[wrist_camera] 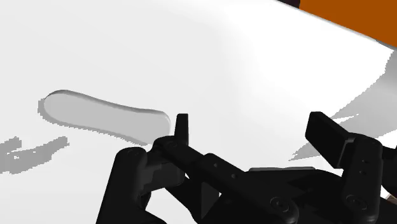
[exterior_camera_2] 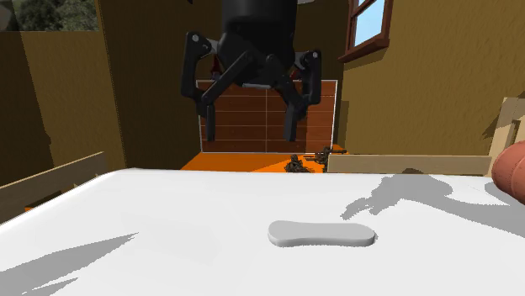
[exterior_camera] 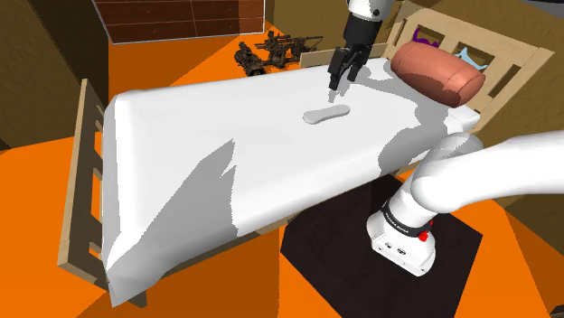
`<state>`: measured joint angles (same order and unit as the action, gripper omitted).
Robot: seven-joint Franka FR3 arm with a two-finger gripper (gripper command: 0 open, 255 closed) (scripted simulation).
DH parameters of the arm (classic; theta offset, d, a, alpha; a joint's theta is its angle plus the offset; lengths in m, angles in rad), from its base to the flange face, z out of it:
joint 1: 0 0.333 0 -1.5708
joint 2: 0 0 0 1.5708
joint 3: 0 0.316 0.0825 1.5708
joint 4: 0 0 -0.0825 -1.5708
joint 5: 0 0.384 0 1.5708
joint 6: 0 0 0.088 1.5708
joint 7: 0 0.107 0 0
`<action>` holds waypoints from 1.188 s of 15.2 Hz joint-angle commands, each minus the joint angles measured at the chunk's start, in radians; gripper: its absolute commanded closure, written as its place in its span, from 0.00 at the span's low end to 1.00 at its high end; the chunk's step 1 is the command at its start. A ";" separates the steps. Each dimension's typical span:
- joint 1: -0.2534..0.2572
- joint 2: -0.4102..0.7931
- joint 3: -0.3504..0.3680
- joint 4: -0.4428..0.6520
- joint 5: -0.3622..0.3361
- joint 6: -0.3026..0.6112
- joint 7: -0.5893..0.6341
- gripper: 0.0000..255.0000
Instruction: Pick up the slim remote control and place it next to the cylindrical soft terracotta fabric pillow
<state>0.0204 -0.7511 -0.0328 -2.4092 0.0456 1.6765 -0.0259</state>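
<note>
Hand (exterior_camera: 343, 81), spread wide, above white bed (exterior_camera: 181, 144), near flat pale remote (exterior_camera: 326, 114).

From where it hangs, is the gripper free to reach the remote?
Likely yes: the open gripper hangs above the bed, the remote lies flat with nothing on or around it, and the pillow sits well off to the side.

Smooth matt sheet (exterior_camera: 181, 144) (wooden frame (exterior_camera: 520, 77)).

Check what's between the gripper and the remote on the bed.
Nothing. The open gripper hangs above the white remote, off to one side, with only bare white bedsheet between them. This is clearest in the shoulder view.
</note>
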 commanded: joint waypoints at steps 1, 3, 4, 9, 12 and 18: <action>0.000 0.000 0.000 0.000 0.000 0.000 0.000 0.00; 0.015 0.000 -0.053 -0.042 -0.038 0.037 -0.131 0.00; 0.022 0.005 -0.080 -0.060 -0.058 0.058 -0.196 0.00; 0.057 0.068 -0.219 -0.116 -0.154 0.173 -0.520 0.00; 0.083 0.139 -0.303 -0.122 -0.201 0.252 -0.713 0.00; 0.163 0.344 -0.469 -0.079 -0.237 0.421 -1.107 0.00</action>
<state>0.1642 -0.4547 -0.4722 -2.5048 -0.1929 2.0637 -1.0549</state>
